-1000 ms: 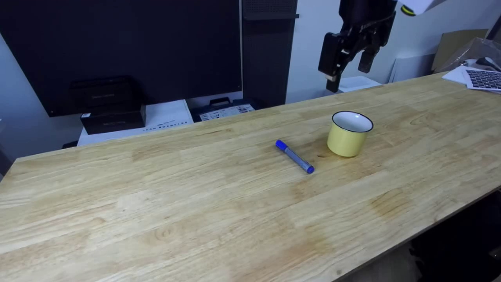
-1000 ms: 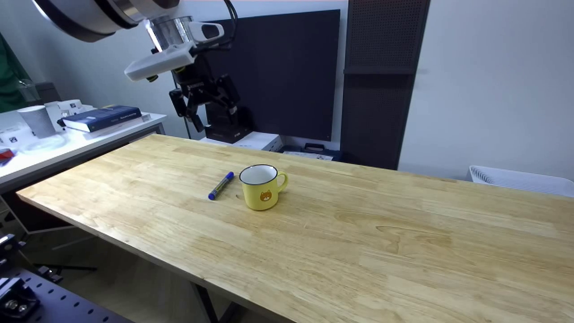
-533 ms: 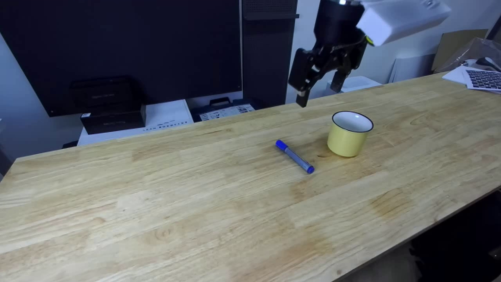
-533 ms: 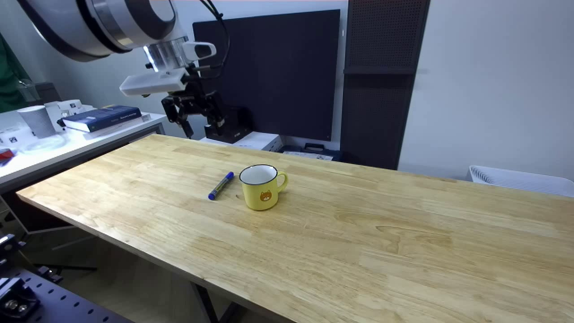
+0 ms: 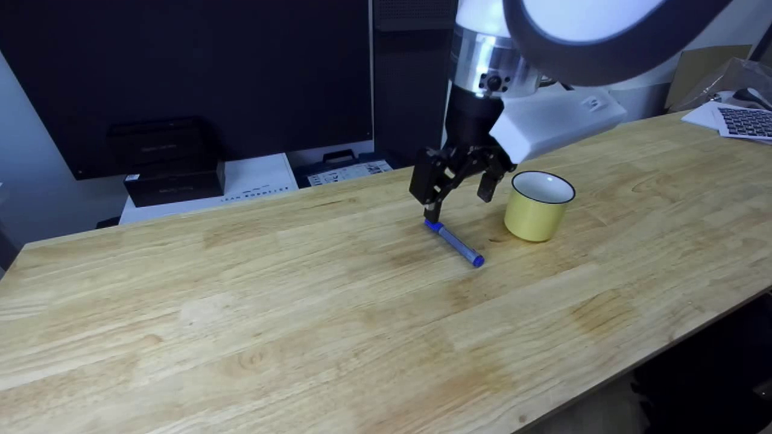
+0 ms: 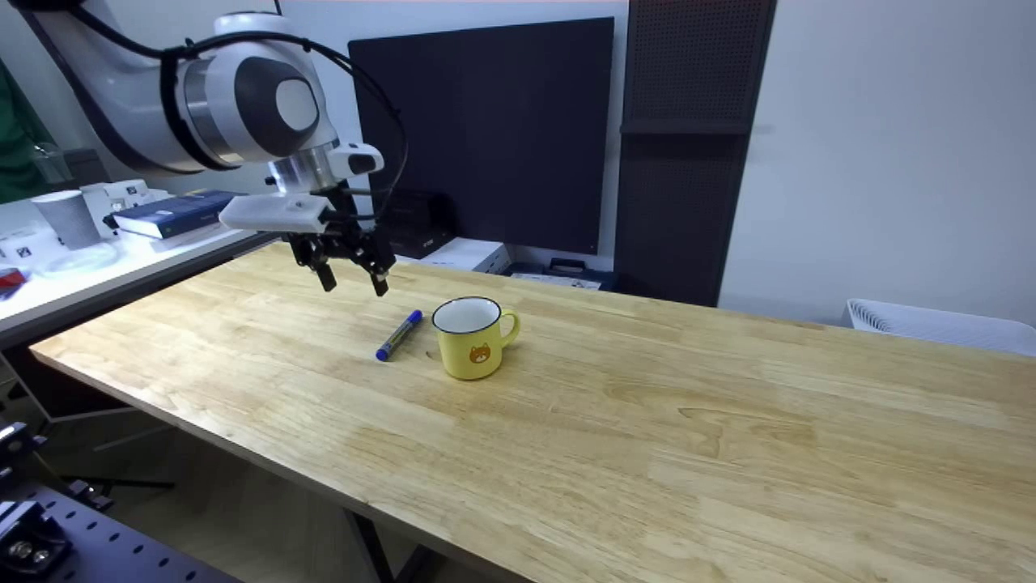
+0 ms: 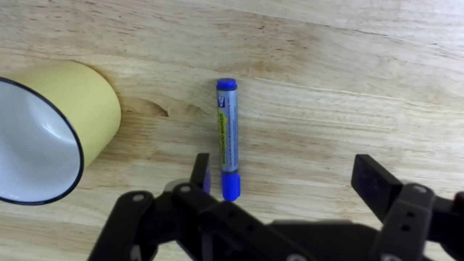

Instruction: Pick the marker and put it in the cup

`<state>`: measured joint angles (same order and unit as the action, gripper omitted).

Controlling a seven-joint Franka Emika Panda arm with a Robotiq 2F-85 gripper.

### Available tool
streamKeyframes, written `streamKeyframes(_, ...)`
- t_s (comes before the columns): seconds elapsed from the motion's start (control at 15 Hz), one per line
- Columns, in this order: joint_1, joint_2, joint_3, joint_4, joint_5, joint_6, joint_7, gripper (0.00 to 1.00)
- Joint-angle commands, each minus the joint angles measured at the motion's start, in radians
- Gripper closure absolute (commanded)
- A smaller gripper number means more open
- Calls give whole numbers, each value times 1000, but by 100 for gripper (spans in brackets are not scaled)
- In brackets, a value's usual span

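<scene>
The marker [image 7: 228, 134], grey-blue with a blue cap, lies on the table in the wrist view; it also shows in both exterior views [image 5: 457, 243] [image 6: 399, 335]. The cup [image 7: 90, 105] is pale yellow with a dark rim and white inside. It stands upright beside the marker [image 5: 534, 217]; its handle and a small animal print show in an exterior view [image 6: 469, 352]. My gripper [image 7: 282, 163] is open and empty, pointing down above the table [image 5: 459, 204] [image 6: 354, 283]. In the wrist view the marker's cap end appears between the fingers, nearer the left one. No finger visibly holds it.
The wooden table [image 5: 271, 313] bears the marker and cup. The cup is close to the gripper's side in the wrist view. A white side table [image 6: 121, 267] with a book [image 6: 174, 214] and a grey cup-like container [image 6: 69, 220] stands beyond the table's end.
The arm has come down and across toward the marker, from well above the table to low over it. The gripper stays open. The marker and cup have not moved.
</scene>
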<state>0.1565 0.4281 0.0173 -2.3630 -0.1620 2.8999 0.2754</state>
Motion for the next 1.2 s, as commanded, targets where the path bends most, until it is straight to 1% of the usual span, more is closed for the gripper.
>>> streamKeyframes(0.0,14,99,-20,73,47,-4,-36,0)
streamKeyframes(0.33,7,205,-27,150,89,-25,-69,0)
streamKeyframes(0.67,2,257,-42,198,109,-38,-90,0)
streamKeyframes(0.73,2,263,-45,202,109,-35,-95,25)
streamKeyframes(0.8,2,268,-48,207,108,-35,-98,26)
streamKeyframes(1.13,-5,285,-46,224,115,-30,-113,61)
